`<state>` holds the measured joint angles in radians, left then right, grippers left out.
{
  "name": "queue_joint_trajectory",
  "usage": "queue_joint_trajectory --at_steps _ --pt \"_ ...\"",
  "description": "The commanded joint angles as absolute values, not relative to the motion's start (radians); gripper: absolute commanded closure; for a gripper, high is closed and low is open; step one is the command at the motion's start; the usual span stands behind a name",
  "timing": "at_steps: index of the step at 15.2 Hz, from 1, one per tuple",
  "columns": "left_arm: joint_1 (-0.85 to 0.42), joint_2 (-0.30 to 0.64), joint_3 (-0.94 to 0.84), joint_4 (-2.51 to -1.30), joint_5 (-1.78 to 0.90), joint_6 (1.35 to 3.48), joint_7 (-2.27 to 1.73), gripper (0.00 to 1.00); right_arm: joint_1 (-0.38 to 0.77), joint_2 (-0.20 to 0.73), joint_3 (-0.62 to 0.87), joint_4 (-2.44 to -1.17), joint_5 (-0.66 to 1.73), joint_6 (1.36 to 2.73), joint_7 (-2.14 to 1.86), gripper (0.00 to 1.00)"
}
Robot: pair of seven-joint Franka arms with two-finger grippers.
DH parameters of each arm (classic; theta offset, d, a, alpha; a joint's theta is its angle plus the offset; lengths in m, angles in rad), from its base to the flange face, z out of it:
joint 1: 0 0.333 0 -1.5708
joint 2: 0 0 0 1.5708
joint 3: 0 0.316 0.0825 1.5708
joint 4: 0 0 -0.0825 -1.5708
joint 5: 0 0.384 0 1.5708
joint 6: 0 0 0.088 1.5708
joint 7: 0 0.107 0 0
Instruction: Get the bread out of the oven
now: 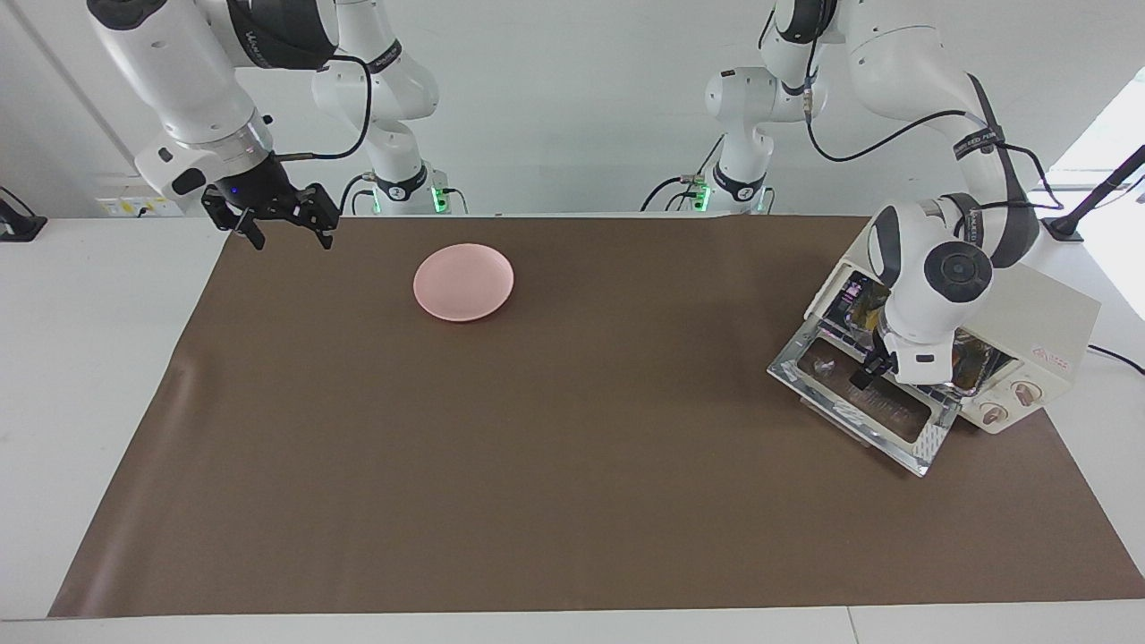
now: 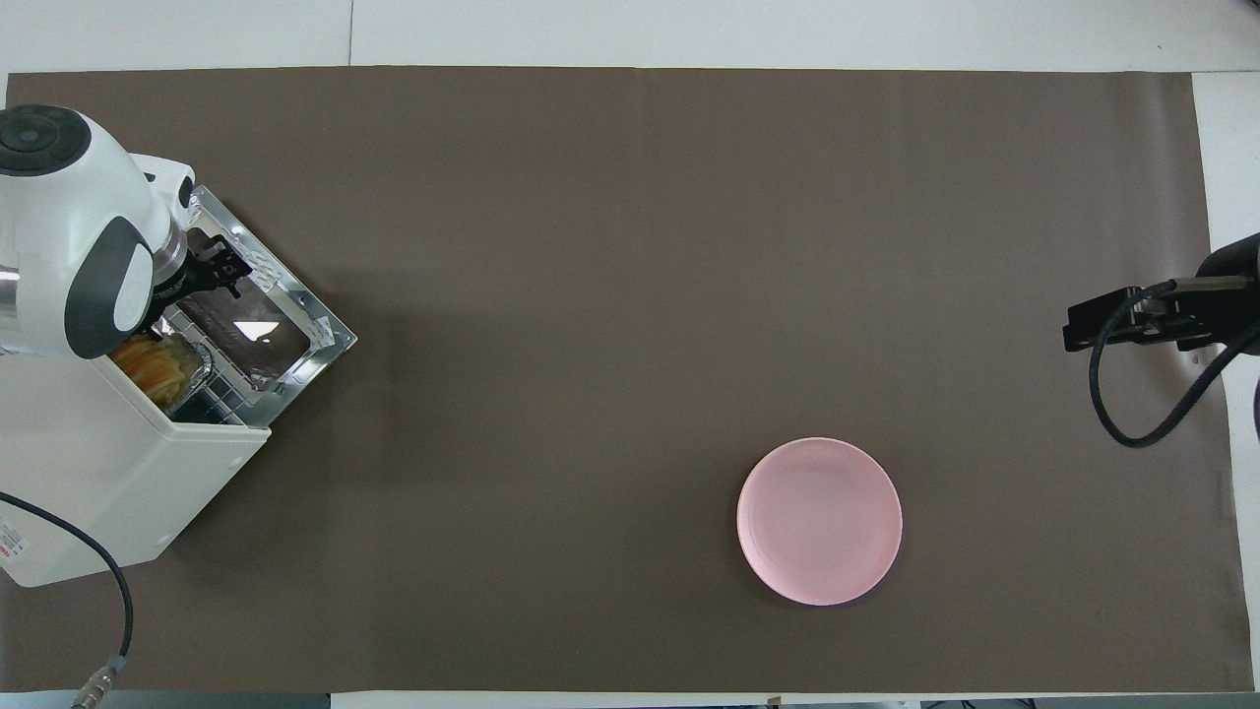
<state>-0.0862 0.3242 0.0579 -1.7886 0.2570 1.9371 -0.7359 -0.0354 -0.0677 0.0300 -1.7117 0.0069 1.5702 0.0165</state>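
The cream-white oven (image 2: 98, 473) (image 1: 1047, 331) stands at the left arm's end of the table, and its glass door (image 2: 266, 325) (image 1: 859, 402) lies folded down flat. Inside, the golden ridged bread (image 2: 157, 362) rests in a foil tray (image 2: 200, 369) on the wire rack. The left wrist partly covers the loaf. My left gripper (image 2: 219, 268) (image 1: 869, 368) hangs low over the door at the oven's mouth, open, with nothing in it, beside the bread. My right gripper (image 1: 291, 234) (image 2: 1122, 320) waits open over the middle of the mat's edge at the right arm's end.
A round pink plate (image 2: 819, 520) (image 1: 463, 282) lies on the brown mat (image 2: 630, 295), toward the right arm's end and near the robots. The oven's two knobs (image 1: 1006, 402) sit beside the door. A black cable (image 2: 108, 591) runs from the oven off the table.
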Motion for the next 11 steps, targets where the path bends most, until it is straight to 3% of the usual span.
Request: queue_joint_trajectory --at_steps 1,2,3,4,11 --pt "-0.083 0.296 0.055 -1.841 0.285 1.974 -0.762 0.19 -0.049 -0.071 0.041 -1.712 -0.008 1.557 0.028 0.00" --pt "-0.083 0.296 0.055 -1.841 0.285 1.973 -0.762 0.40 -0.049 -0.071 0.041 -1.712 -0.008 1.557 0.028 0.00" --pt "-0.083 0.298 0.055 -1.836 0.287 1.974 -0.756 0.74 -0.049 -0.071 0.041 -1.712 -0.008 1.557 0.028 0.00" --pt "-0.083 0.299 0.054 -1.833 0.288 1.974 -0.752 1.00 -0.049 -0.071 0.041 -1.712 -0.008 1.557 0.028 0.00" --pt "-0.103 0.334 0.041 -1.734 0.275 1.973 -0.726 1.00 -0.049 -0.071 0.041 -1.712 -0.008 1.557 0.028 0.00"
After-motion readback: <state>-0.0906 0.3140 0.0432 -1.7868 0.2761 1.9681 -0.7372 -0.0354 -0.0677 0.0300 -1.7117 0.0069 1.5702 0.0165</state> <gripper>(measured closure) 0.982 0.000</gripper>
